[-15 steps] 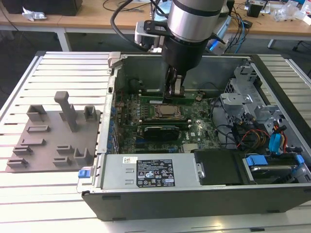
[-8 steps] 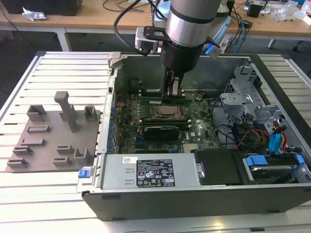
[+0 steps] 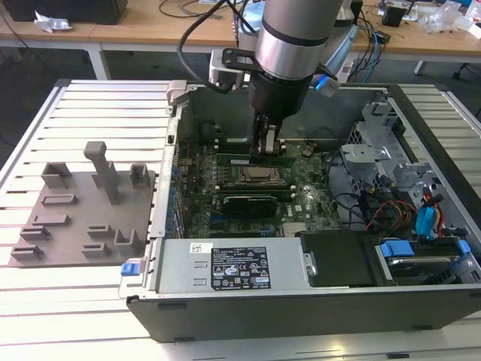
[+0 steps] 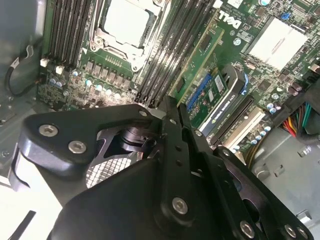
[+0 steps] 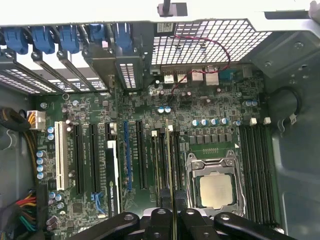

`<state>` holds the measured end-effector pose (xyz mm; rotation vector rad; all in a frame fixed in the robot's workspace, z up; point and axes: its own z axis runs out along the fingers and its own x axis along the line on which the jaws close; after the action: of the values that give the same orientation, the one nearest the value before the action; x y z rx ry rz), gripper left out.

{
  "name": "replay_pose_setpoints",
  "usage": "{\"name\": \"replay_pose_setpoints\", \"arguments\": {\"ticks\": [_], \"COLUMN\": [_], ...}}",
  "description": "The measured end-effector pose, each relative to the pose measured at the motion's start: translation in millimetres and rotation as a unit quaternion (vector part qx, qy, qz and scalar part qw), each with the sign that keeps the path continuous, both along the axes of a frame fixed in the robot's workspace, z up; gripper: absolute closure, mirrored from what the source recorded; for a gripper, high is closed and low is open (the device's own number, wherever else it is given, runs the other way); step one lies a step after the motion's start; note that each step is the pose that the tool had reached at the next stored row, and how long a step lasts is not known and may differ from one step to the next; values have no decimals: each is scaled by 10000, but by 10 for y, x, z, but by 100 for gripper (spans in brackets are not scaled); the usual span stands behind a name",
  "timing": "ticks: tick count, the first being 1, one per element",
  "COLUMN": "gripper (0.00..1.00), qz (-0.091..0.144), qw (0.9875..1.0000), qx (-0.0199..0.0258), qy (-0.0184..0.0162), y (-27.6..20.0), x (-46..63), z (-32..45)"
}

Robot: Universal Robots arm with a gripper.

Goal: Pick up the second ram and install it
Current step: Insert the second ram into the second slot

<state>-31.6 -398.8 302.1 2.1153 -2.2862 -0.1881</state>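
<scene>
The second ram (image 3: 248,159) is a thin green stick held on edge above the board beside the CPU socket (image 3: 259,175), inside the open computer case. My gripper (image 3: 267,150) reaches straight down onto it and is shut on it. In the first wrist view the ram (image 5: 168,150) shows as a narrow green edge running out from between my fingers, with the gripper (image 5: 172,212) beside the socket (image 5: 215,187). In the second wrist view the ram (image 4: 202,57) shows alongside the black slots ahead of the shut gripper (image 4: 172,102).
A grey holder plate (image 3: 83,218) with upright blocks lies on the slatted table at the exterior view's left. Inside the case are a graphics card (image 3: 248,204), the power supply (image 3: 225,267) in front, and a drive cage with cables (image 3: 406,203) at the right.
</scene>
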Motion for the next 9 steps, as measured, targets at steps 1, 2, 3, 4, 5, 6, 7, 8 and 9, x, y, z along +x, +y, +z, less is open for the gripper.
{"name": "replay_pose_setpoints", "arguments": {"ticks": [1, 2, 3, 4, 5, 6, 7, 8, 9], "gripper": [86, 86, 86, 86, 86, 86, 86, 86, 86], "qz": [0, 0, 0, 0, 0, 0, 0, -1, 0], "qw": [10000, 10000, 10000, 10000, 10000, 10000, 10000, 10000, 10000], "qx": [0, 0, 0, 0, 0, 0, 0, 0, 1], "qy": [0, 0, 0, 0, 0, 0, 0, 0, 0], "y": [0, 0, 0, 0, 1, 2, 5, 11, 37], "x": [0, 0, 0, 0, 0, 0, 0, -1, 0], "z": [-9, -20, -26, -38, -54, -69, -82, -94, -121]}}
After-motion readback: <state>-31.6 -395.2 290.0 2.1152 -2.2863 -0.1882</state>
